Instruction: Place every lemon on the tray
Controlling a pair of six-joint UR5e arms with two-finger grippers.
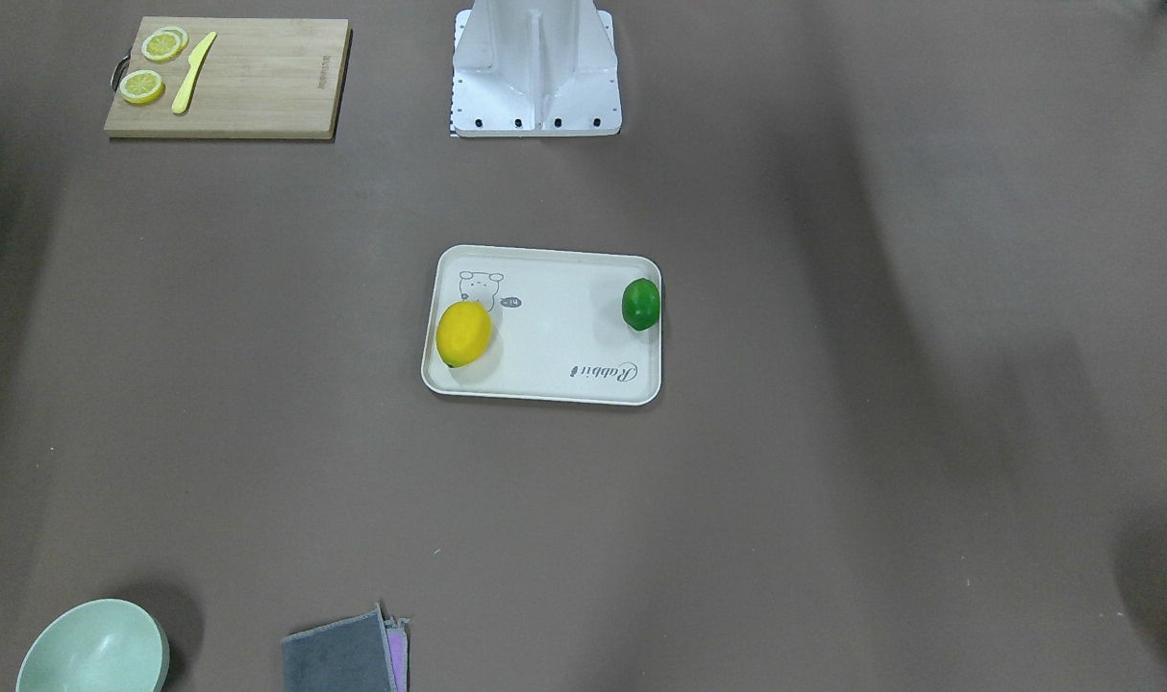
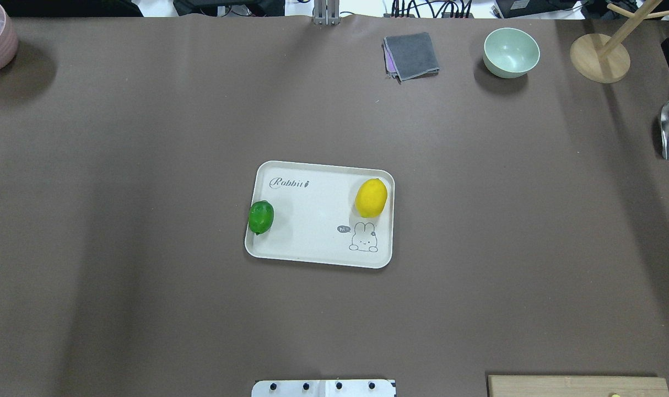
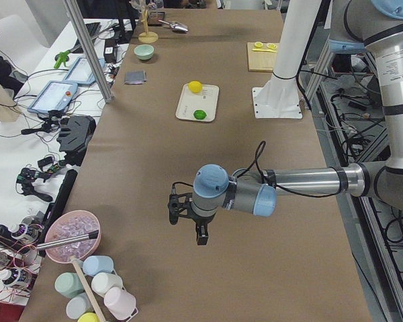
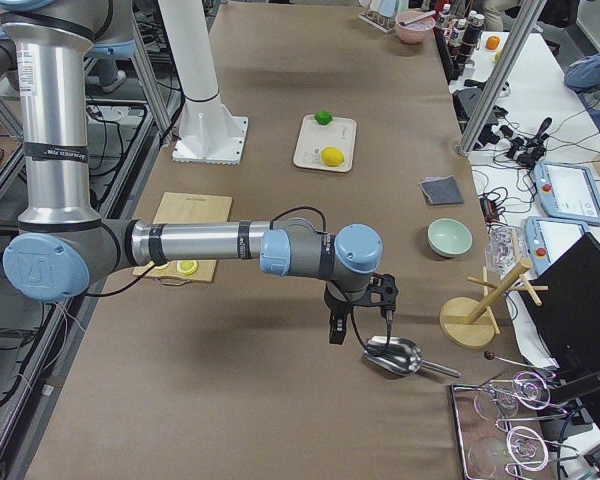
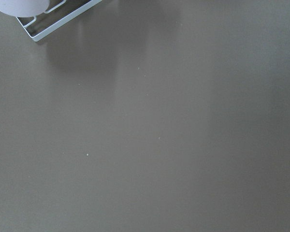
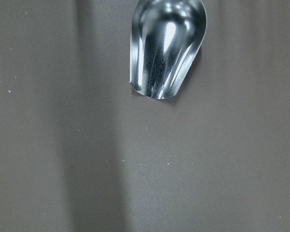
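Lemons (image 2: pixel 371 197) on tray (image 2: pixel 312 231), left gripper (image 3: pixel 188 225) and right gripper (image 4: pixel 362 325) well apart, jaws open

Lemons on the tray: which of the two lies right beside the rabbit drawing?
The yellow lemon lies next to the rabbit drawing. The green lemon sits against the opposite rim of the tray.

1. The silver-and-blue left arm (image 3: pixel 302 181) stretches level from the right edge to the lower centre of the exterior left view. Its black two-finger left gripper (image 3: pixel 191 225) points down.
2. The silver-and-blue right arm (image 4: pixel 190 242) reaches from the left edge to the centre of the exterior right view. Its black two-finger right gripper (image 4: pixel 362 322) points down.
3. From these side views it can be told that both grippers are parted.
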